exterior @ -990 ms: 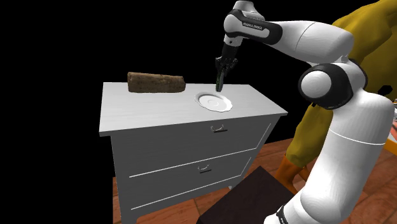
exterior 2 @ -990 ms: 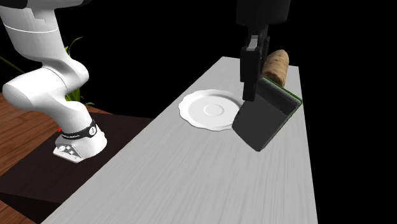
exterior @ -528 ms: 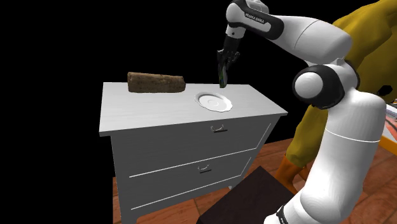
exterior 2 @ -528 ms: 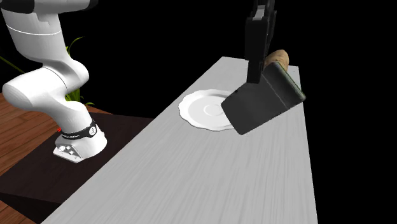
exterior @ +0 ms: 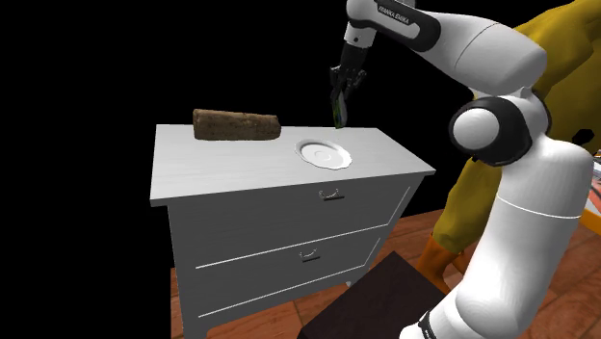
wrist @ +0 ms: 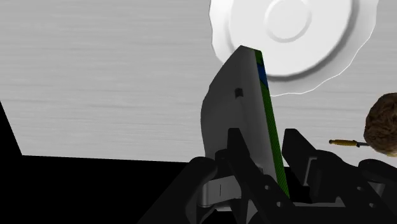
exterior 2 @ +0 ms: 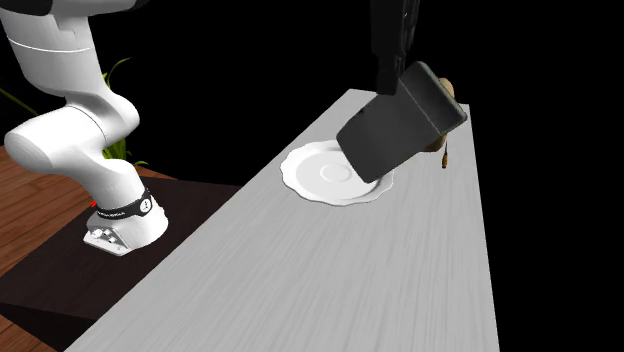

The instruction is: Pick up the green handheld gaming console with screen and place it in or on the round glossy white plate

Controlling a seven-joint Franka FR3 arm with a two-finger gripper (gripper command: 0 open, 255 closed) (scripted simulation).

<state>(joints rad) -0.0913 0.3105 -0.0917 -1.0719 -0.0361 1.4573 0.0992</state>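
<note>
My gripper is shut on the handheld console, a flat slab with a grey back and a green edge, clasped by its lower end. It hangs tilted in the air above the dresser top. In the second exterior view the console shows its grey back and overlaps the far side of the white plate. In the shoulder view the gripper holds it as a thin green sliver above and just behind the round white plate. The scalloped plate lies beyond the console's tip.
A brown loaf-shaped object lies at the back of the white dresser top. A thin tool with a yellow-brown handle lies by the loaf-shaped object in the second exterior view. A yellow figure stands behind the arm. Black area surrounds the dresser.
The gripper has risen with the console, which has swung up and toward the plate, now overlapping it in the second exterior view.
</note>
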